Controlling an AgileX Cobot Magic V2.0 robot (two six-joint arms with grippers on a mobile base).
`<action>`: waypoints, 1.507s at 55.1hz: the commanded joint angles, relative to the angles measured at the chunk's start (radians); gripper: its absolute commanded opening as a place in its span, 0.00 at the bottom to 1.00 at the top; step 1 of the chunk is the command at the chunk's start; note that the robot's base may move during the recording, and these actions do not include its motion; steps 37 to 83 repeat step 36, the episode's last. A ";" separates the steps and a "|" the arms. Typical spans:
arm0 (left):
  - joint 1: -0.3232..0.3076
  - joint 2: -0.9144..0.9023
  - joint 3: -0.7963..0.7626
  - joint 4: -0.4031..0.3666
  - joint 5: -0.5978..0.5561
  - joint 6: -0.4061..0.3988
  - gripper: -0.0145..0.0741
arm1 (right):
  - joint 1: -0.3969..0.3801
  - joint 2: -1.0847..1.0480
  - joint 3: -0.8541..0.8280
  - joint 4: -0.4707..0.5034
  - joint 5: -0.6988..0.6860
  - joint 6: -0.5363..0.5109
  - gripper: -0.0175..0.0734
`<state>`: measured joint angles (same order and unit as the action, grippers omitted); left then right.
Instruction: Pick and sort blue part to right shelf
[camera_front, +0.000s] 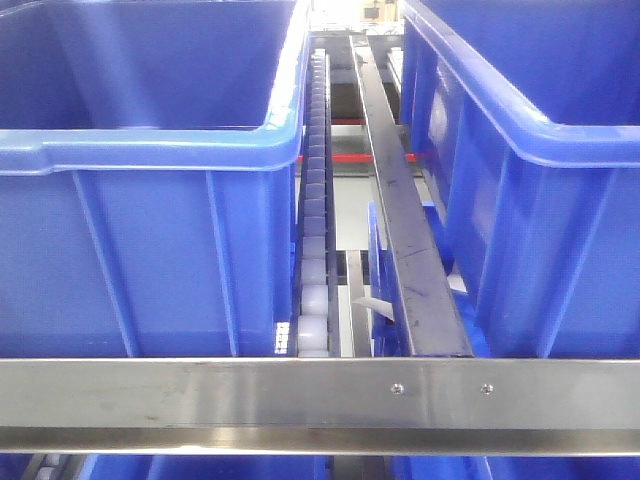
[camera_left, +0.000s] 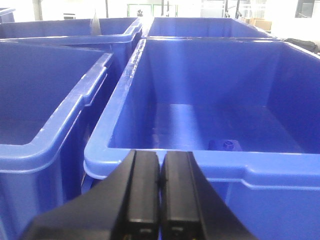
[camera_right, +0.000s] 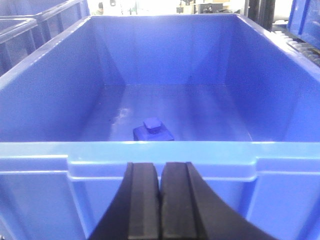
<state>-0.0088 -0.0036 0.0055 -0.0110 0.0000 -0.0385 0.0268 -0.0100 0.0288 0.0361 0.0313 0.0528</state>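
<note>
A small blue part (camera_right: 153, 129) lies on the floor of a large blue crate (camera_right: 160, 150) in the right wrist view. My right gripper (camera_right: 160, 177) sits just outside that crate's near rim, shut and empty. In the left wrist view another blue part (camera_left: 225, 145) rests at the bottom of a blue crate (camera_left: 200, 162), near its front wall. My left gripper (camera_left: 160, 170) is below that crate's near rim, shut with nothing held. The front view shows the right shelf's steel front rail (camera_front: 320, 400) with two screws and the roller track (camera_front: 314, 200). No gripper appears there.
Two big blue crates (camera_front: 150, 200) (camera_front: 540, 180) flank the roller track and a dark metal guide bar (camera_front: 400, 210). More blue crates (camera_left: 45, 110) stand to the left and behind in the left wrist view. Another blue bin shows below the rail.
</note>
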 joint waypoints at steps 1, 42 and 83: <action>-0.002 -0.023 0.030 -0.009 -0.086 -0.001 0.30 | -0.006 -0.019 -0.007 0.004 -0.081 -0.009 0.23; 0.002 -0.023 0.030 -0.009 -0.086 -0.001 0.30 | -0.006 -0.019 -0.007 0.004 -0.081 -0.009 0.23; 0.002 -0.023 0.030 -0.009 -0.086 -0.001 0.30 | -0.006 -0.019 -0.007 0.004 -0.081 -0.009 0.23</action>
